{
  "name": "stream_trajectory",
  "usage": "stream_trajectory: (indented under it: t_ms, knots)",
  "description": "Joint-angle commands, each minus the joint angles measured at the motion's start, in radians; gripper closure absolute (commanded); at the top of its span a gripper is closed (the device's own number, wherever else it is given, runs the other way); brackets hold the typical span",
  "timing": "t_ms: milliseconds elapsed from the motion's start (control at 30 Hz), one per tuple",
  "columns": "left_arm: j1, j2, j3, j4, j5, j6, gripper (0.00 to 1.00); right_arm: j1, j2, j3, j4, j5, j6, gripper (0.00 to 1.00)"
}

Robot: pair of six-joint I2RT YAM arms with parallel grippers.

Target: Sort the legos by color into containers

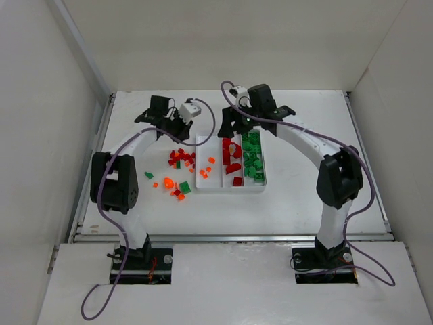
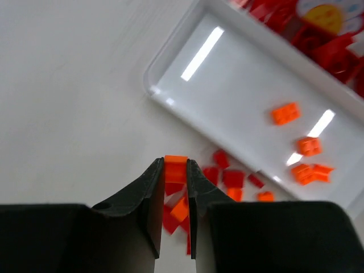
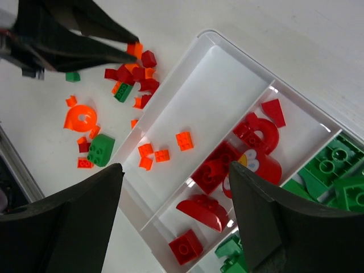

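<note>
Beside the tray (image 2: 149, 79), wrist views reveal left end effector (image 2: 175, 168) pinching orange lego (image 2: 176, 164).

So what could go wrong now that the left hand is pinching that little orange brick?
The left hand holds the orange brick only at its very fingertips, so it might slip out before reaching the tray. Right beneath it lie loose red and orange pieces, and a careless drop could scatter them. The right hand hangs open above the tray, so the two hands might bump there.
</note>
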Motion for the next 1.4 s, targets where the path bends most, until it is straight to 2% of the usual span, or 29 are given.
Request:
stream_trajectory:
  t_ms: [0, 133, 233, 300, 367, 400, 467, 500, 533, 567, 733, 867, 1000, 1067, 1100, 1133, 1200, 1233, 1367]
  knots:
    - [-0.035, 0.029, 0.003, -0.016, 0.139, -0.042, 1.00, 0.009, -0.094, -0.029, 0.065, 0.053, 0.012, 0.20]
    - [-0.101, 0.049, -0.020, 0.051, 0.179, -0.071, 1.00, -0.014, -0.117, -0.066, 0.076, 0.063, 0.021, 0.20]
    - [-0.155, 0.058, -0.029, 0.088, 0.120, -0.071, 1.00, -0.025, -0.128, -0.075, 0.094, 0.072, 0.030, 0.20]
    - [-0.175, 0.070, -0.029, 0.108, 0.097, -0.071, 0.92, -0.025, -0.139, -0.075, 0.094, 0.072, 0.030, 0.20]
    - [-0.175, 0.081, -0.038, 0.120, 0.062, -0.105, 0.78, -0.036, -0.149, -0.084, 0.103, 0.072, 0.030, 0.20]
    - [-0.175, 0.081, -0.038, 0.121, 0.051, -0.105, 0.66, -0.036, -0.150, -0.084, 0.103, 0.072, 0.030, 0.20]
    - [-0.184, 0.081, -0.038, 0.111, 0.030, -0.105, 0.53, -0.047, -0.150, -0.084, 0.114, 0.072, 0.030, 0.20]
    - [-0.184, 0.081, -0.038, 0.102, 0.030, -0.105, 0.43, -0.047, -0.150, -0.095, 0.114, 0.061, 0.030, 0.20]
    - [-0.184, 0.081, -0.038, 0.102, 0.030, -0.096, 0.15, -0.047, -0.150, -0.095, 0.123, 0.061, 0.030, 0.20]
    - [-0.184, 0.081, -0.038, 0.093, 0.040, -0.096, 0.00, -0.047, -0.150, -0.095, 0.123, 0.061, 0.030, 0.20]
    - [-0.184, 0.072, -0.014, 0.072, 0.022, -0.096, 0.00, -0.047, -0.159, -0.095, 0.123, 0.061, 0.030, 0.18]
    - [-0.152, 0.049, 0.046, 0.036, -0.053, -0.180, 0.00, -0.047, -0.179, -0.095, 0.123, 0.102, 0.030, 0.18]
    - [-0.120, 0.020, 0.149, -0.075, -0.195, -0.229, 0.00, -0.047, -0.179, -0.046, 0.074, 0.170, -0.033, 0.18]
    - [-0.089, -0.028, 0.178, -0.117, -0.330, -0.229, 0.00, 0.001, -0.189, -0.018, 0.050, 0.270, -0.088, 0.17]
    - [-0.056, -0.051, 0.178, -0.126, -0.379, -0.246, 0.00, 0.022, -0.199, 0.006, 0.039, 0.308, -0.126, 0.03]
    - [-0.036, -0.074, 0.164, -0.135, -0.478, -0.260, 0.00, 0.044, -0.199, 0.019, 0.039, 0.337, -0.210, 0.01]
    - [0.027, -0.138, 0.146, -0.163, -0.568, -0.301, 0.00, 0.100, -0.199, 0.067, 0.039, 0.408, -0.283, 0.01]
    - [0.050, -0.157, 0.137, -0.174, -0.658, -0.318, 0.00, 0.113, -0.199, 0.089, 0.039, 0.424, -0.303, 0.01]
    - [0.170, -0.242, 0.017, -0.194, -0.792, -0.370, 0.00, 0.136, -0.134, 0.186, 0.090, 0.393, -0.303, 0.01]
